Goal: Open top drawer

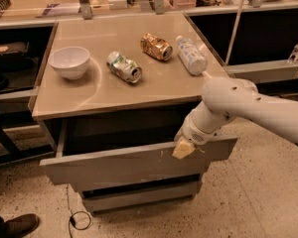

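Drawer unit, tan-topped table on a speckled floor.

Item 1: wide grey metal top drawer. It sits directly under the tabletop, standing partly out of the cabinet with its front panel slanted. The dark box interior is open to view behind the panel. Pale scratches lie right of centre.

Item 2: pale yellowish gripper on a white robot arm. It sits at the upper edge of the drawer front, just right of the scratches, and the arm reaches in from the right. Whether the grip is wide, narrow or closed on the panel cannot be told.

Item 3: narrower grey lower drawer front, beneath the top drawer.

Items on the tabletop, left to right:
- white ceramic bowl, upright
- crushed green-and-silver can, on its side
- crushed gold can, on its side
- clear plastic bottle, lying near the right edge

Floor items:
- brown shoe, lower left corner
- black cable loop, in front of the cabinet
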You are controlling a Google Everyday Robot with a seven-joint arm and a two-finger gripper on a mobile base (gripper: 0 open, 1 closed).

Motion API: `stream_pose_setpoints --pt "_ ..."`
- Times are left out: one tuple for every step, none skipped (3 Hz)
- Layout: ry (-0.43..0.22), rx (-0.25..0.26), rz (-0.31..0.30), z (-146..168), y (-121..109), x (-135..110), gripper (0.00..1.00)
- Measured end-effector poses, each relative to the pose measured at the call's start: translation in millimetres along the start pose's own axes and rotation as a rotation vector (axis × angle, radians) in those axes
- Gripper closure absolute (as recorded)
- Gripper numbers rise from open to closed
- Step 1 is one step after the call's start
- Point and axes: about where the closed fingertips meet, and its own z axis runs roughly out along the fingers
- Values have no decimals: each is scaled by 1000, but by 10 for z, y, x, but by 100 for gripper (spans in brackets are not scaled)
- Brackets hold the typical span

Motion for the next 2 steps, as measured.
stream_pose_setpoints --pt "-3 8 19 -66 125 76 100" --pt "-15 14 40 -133 268 115 100"
